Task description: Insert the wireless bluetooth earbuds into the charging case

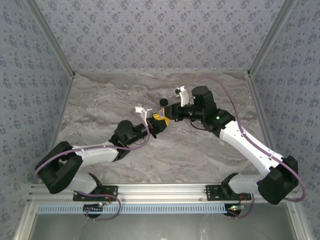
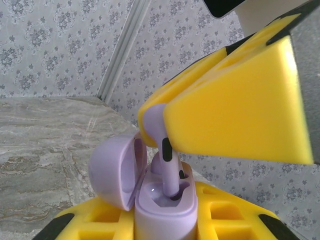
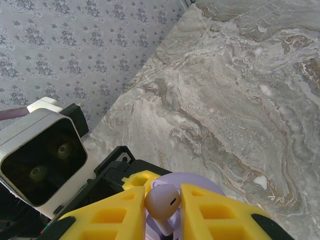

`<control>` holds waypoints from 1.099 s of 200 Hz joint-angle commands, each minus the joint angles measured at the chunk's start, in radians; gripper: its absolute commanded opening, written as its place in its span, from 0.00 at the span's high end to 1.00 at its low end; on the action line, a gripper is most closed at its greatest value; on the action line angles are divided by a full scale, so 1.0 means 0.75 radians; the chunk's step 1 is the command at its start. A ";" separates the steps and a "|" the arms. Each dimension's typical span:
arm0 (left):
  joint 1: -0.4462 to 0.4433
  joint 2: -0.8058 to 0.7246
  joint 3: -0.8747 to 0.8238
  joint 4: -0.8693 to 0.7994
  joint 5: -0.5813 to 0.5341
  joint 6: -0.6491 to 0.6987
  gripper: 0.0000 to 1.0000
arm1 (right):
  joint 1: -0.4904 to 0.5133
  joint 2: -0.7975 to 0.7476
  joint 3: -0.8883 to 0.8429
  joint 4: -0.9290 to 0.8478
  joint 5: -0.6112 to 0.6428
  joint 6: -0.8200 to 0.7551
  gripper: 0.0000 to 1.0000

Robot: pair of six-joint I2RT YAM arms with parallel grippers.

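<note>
Earbud (image 2: pixel 170 177), lilac: pinched narrowly in right gripper (image 3: pixel 163 192), stem tip inside open charging case (image 2: pixel 160 210), itself clamped in left gripper (image 2: pixel 162 225). Handling: hold stem aligned with socket, lower slowly, release once seated.

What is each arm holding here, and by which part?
Right gripper: its jaws pinch the lilac earbud by its head, stem pointing into the open case. Left gripper: its jaws clamp that case's lower body.
</note>
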 commanded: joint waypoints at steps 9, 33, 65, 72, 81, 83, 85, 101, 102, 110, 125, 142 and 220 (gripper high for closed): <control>-0.008 -0.059 0.034 0.040 0.002 0.007 0.77 | 0.013 -0.021 0.030 -0.051 0.011 -0.036 0.77; -0.008 -0.069 0.033 0.025 -0.005 0.014 0.77 | 0.015 -0.021 0.027 -0.062 0.015 -0.042 0.77; -0.008 -0.082 0.026 0.007 -0.009 0.026 0.77 | 0.017 -0.023 0.025 -0.074 0.029 -0.047 0.76; -0.008 -0.084 0.028 0.004 -0.009 0.029 0.77 | 0.018 -0.023 0.025 -0.078 0.030 -0.049 0.75; -0.008 -0.087 0.028 -0.002 -0.011 0.032 0.77 | 0.016 -0.025 0.027 -0.081 0.034 -0.050 0.75; -0.007 -0.089 0.027 -0.004 -0.011 0.033 0.77 | 0.018 -0.026 0.027 -0.082 0.034 -0.050 0.75; -0.007 -0.089 0.027 -0.004 -0.011 0.034 0.77 | 0.017 -0.026 0.027 -0.082 0.034 -0.051 0.75; -0.008 -0.094 0.027 -0.012 -0.011 0.041 0.77 | 0.017 -0.029 0.029 -0.083 0.036 -0.053 0.75; -0.008 -0.095 0.026 -0.012 -0.011 0.041 0.77 | 0.017 -0.030 0.029 -0.084 0.037 -0.053 0.75; -0.008 -0.099 0.025 -0.016 -0.014 0.042 0.77 | 0.018 -0.031 0.030 -0.085 0.037 -0.054 0.75; -0.008 -0.100 0.025 -0.018 -0.013 0.044 0.77 | 0.020 -0.032 0.031 -0.088 0.034 -0.055 0.74; -0.007 -0.102 0.025 -0.026 -0.014 0.046 0.77 | 0.019 -0.034 0.033 -0.090 0.032 -0.057 0.73; -0.008 -0.110 0.027 -0.040 -0.007 0.054 0.77 | 0.028 -0.038 0.039 -0.104 0.032 -0.069 0.71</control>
